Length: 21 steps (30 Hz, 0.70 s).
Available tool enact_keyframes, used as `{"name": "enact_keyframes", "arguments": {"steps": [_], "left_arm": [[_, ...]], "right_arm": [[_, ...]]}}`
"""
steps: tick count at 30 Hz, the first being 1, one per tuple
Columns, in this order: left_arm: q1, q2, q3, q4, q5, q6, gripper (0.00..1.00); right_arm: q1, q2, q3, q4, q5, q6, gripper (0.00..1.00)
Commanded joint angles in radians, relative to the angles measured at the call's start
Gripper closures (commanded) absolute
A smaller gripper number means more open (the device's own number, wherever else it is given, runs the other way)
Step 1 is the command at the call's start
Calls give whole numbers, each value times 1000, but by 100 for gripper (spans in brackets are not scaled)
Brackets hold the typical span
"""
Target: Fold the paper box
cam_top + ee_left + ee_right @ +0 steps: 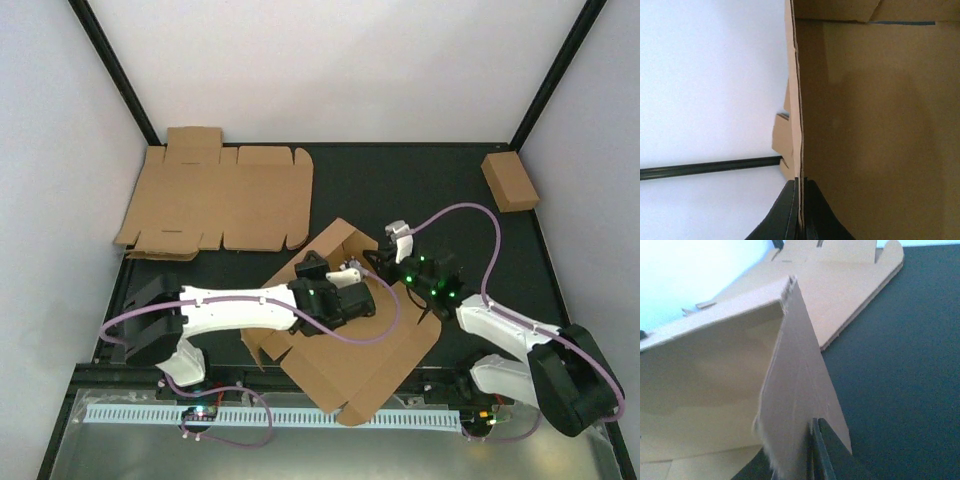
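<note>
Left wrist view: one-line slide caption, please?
Left gripper shut on a wall edge of the paper box.

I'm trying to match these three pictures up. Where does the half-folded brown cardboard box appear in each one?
Top external: the half-folded brown cardboard box lies in the lower centre.
Left wrist: it fills the right half, one wall pinched by the left end effector.
Right wrist: it takes up the left and centre, with a flap standing in front.
Shared landmark: the pale enclosure wall.
</note>
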Motion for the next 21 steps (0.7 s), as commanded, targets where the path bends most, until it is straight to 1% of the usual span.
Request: {"name": "enact_keyframes", "arguments": {"steps": [1,5,7,11,13,16,21], "left_arm": [[-80,63,35,40,-38,-27,98],[-108,119,57,9,-60,-53,98],[-109,137,78,-25,-63,-83,98],[-113,142,86,-44,-65,-99,99],[-114,139,80,-41,-65,-98,98],[-114,136,76,-34,-61,-93,98],[-114,130,75,-24,-51,-91,98]], "right_arm": [[23,15,-59,42,40,8,86],[23,26,-85,67,56,25,85],[24,22,-102,85,67,43,79],[22,-3,-140,125,60,79,75],[22,-19,-160,148,41,98,70],[23,-65,-188,145,35,112,60],[22,-158,-200,66,25,92,51]]}}
